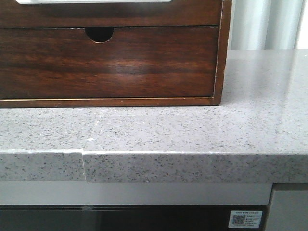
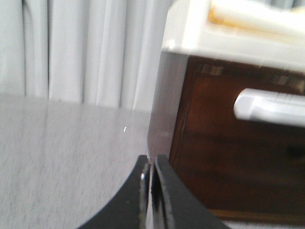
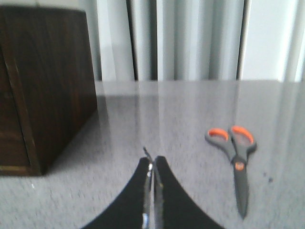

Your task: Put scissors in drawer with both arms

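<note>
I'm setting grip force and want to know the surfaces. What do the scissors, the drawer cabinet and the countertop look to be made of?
Scissors: dark metal-looking blades, grey handles with orange loop linings, probably plastic. Cabinet: glossy dark reddish-brown wood or veneer, with visible grain and a light sheen. Countertop: smooth speckled grey stone or composite, slightly reflective.

One scissors (image 3: 234, 160); two drawers (image 1: 108, 62); one cabinet (image 1: 222, 53).

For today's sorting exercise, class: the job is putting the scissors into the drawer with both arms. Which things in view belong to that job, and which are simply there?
Belong to the job:
scissors, lying flat on the counter
drawer with the wide whitish handle
left gripper, shut
right gripper, shut

Simply there:
lower drawer with the half-round notch
grey counter
pale curtain
</note>
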Motion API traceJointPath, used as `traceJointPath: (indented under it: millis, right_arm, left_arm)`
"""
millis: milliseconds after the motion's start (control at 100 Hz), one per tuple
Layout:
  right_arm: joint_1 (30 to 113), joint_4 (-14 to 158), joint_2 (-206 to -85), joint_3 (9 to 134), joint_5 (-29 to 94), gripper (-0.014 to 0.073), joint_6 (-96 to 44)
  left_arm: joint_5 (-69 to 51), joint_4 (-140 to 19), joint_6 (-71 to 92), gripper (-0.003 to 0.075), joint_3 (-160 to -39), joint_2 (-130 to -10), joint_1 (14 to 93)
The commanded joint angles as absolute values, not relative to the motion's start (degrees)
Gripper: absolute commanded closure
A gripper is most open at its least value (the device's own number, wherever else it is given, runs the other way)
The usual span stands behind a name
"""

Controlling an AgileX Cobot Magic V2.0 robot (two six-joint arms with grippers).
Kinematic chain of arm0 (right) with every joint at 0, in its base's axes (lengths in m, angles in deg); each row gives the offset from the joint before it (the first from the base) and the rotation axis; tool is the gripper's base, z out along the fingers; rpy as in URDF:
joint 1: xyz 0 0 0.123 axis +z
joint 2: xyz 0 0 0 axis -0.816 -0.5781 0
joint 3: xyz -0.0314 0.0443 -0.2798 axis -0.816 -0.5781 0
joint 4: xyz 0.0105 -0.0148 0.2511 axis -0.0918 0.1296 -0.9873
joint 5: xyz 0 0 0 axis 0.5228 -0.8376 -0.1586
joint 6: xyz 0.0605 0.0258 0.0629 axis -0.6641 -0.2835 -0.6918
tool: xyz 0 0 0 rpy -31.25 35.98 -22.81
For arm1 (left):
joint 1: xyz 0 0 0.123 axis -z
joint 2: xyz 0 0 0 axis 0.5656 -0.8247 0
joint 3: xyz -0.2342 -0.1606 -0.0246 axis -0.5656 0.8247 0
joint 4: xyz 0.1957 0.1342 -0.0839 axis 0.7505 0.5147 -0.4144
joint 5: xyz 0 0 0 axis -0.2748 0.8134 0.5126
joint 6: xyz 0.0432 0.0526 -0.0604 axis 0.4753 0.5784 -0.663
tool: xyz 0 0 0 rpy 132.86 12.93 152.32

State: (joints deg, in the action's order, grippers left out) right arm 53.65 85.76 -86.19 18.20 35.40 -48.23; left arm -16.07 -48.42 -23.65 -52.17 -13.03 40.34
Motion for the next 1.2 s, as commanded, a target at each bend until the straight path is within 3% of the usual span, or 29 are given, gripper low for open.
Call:
traceJointPath:
  millis: [0, 260, 490, 1190]
  right_arm:
    - [53.33, 86.16, -86.22, 24.4, 36.63, 0.0662, -48.23]
    - [53.33, 86.7, -96.59, 38.75, 23.65, 0.0662, -48.23]
    - [53.33, 86.7, -107.62, 47.48, 14.66, 0.0662, -48.23]
    - [53.33, 86.7, -111.14, 48.03, 15.4, 0.0662, -48.23]
  left_arm:
    - [-15.65, -48.85, -24.04, 0.0741, -59.26, -16.74, 40.33]
    - [-8.36, -47.89, -22.89, 0.0741, -74.07, -29.93, 40.33]
    - [-6.87, -45.31, -22.89, 0.0741, -79.5, -37.15, 40.33]
    - [-7.44, -45.42, -22.89, 0.0741, -79.5, -37.57, 40.33]
